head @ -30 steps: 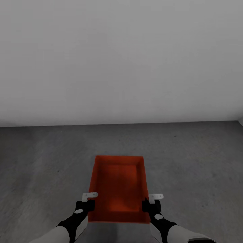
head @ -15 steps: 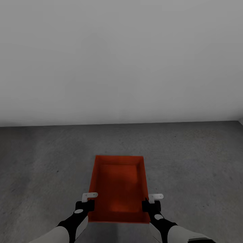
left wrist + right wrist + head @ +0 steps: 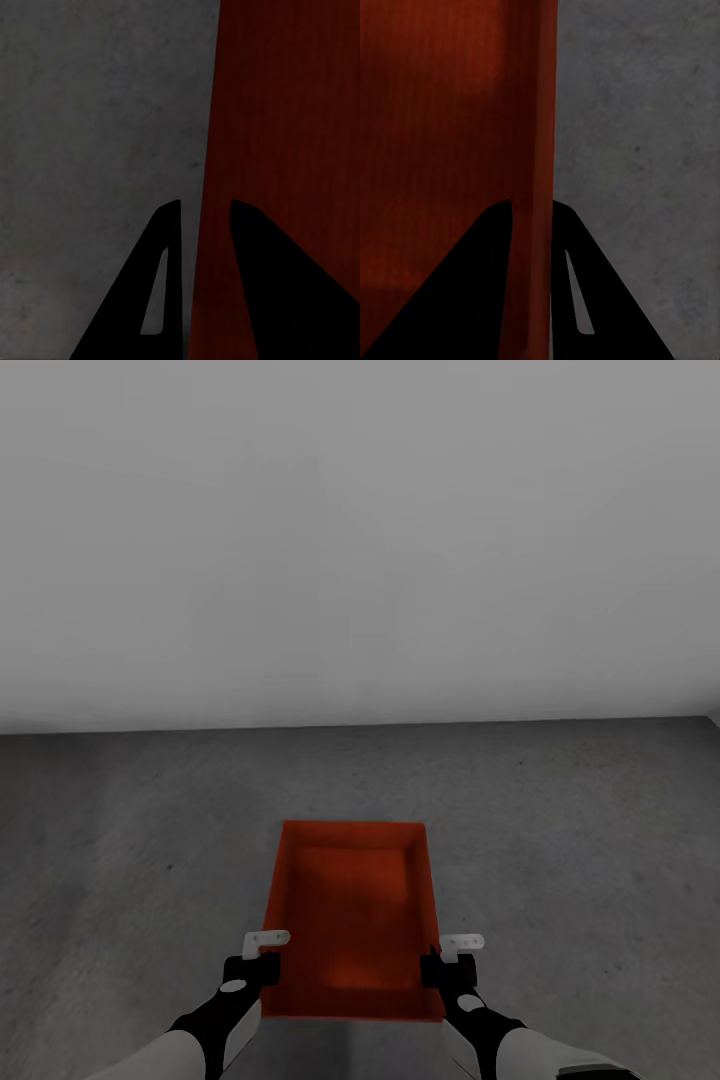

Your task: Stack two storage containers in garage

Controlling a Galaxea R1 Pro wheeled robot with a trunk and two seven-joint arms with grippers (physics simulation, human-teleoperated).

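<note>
One orange-red storage container lies lengthwise straight ahead of me over the garage's dark grey floor. I cannot tell whether it rests on the floor or hangs just above it. My left gripper straddles the near end of its left long wall, one finger inside and one outside. My right gripper does the same on the right wall. In the left wrist view, the gripper is shut on the red wall. The right wrist view has that gripper shut on the thin wall.
A plain pale grey wall stands a short way beyond the container. Rough grey floor spreads to both sides and shows beside the container in both wrist views.
</note>
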